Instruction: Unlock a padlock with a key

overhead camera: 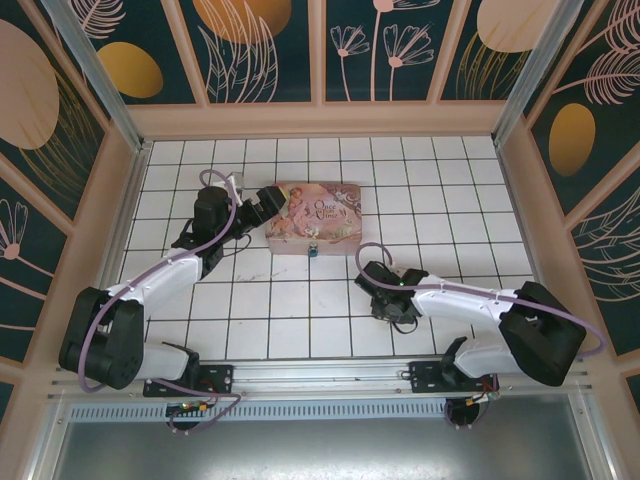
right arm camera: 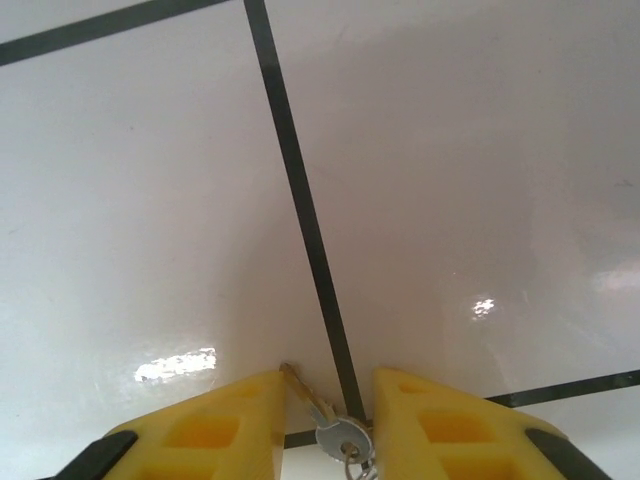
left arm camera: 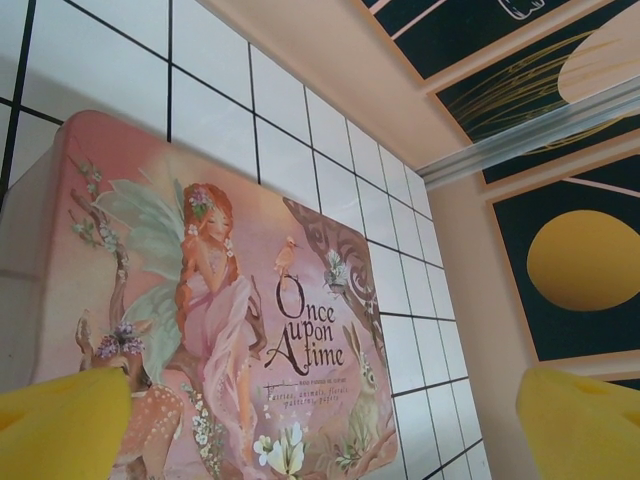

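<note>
Two yellow fingers (right arm camera: 215, 425) of the right gripper (right arm camera: 328, 376) sit closest in the right wrist view, pressed down to the white tiled table (overhead camera: 250, 300). One small silvery key (right arm camera: 335, 428) lies in the narrow gap between them, its blade slanting toward one finger and its round head by the other. The jaws stand close on either side of the key, but I cannot tell whether they actually pinch it. From above, that gripper is on the near side of the one pink floral tin (overhead camera: 315, 215), off toward its right end and well apart from it. One tiny blue padlock (overhead camera: 313, 251) sits just against the tin's near edge, about midway along. The left gripper (overhead camera: 262, 205) is at the tin's left end, its two jaws spread wide with nothing between them. The left wrist view looks over the tin's fairy-painted lid.
</note>
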{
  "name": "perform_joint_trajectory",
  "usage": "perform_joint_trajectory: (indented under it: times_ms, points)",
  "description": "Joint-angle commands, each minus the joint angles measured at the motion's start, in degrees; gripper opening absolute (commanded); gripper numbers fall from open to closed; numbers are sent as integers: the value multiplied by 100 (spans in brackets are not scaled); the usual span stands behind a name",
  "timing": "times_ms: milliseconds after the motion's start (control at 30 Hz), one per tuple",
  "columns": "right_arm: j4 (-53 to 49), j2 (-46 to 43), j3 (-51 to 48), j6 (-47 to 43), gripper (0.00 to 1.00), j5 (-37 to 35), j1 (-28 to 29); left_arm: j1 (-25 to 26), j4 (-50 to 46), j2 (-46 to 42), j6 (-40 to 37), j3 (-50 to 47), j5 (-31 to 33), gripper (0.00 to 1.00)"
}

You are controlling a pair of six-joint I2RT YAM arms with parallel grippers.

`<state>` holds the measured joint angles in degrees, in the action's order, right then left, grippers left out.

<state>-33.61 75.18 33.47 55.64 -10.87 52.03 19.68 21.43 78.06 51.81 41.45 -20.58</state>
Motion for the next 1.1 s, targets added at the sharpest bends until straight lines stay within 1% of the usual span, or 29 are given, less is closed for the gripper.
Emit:
perform_joint_trajectory:
  times_ms: [0, 133, 267, 433, 800, 1067]
  points:
    - [125, 145, -360, 52, 24, 309, 62, 29, 259, 58, 70, -66, -66, 99]
    - [407, 154, -533, 113, 14, 400, 40, 27, 263, 56, 78, -96, -87, 98]
    - [610, 188, -555, 123, 0, 437, 33, 27, 244, 42, 82, -134, -88, 99]
    - [697, 335, -277, -17, 0, 364, 1, 27, 235, 64, 69, -140, -69, 99]
    - [853, 384, 879, -358, 0, 117, -104, 25, 139, 172, -18, -100, -122, 99]
    - [986, 399, 1604, -550, 0, -13, -154, 27, 434, 210, 339, -226, -104, 99]
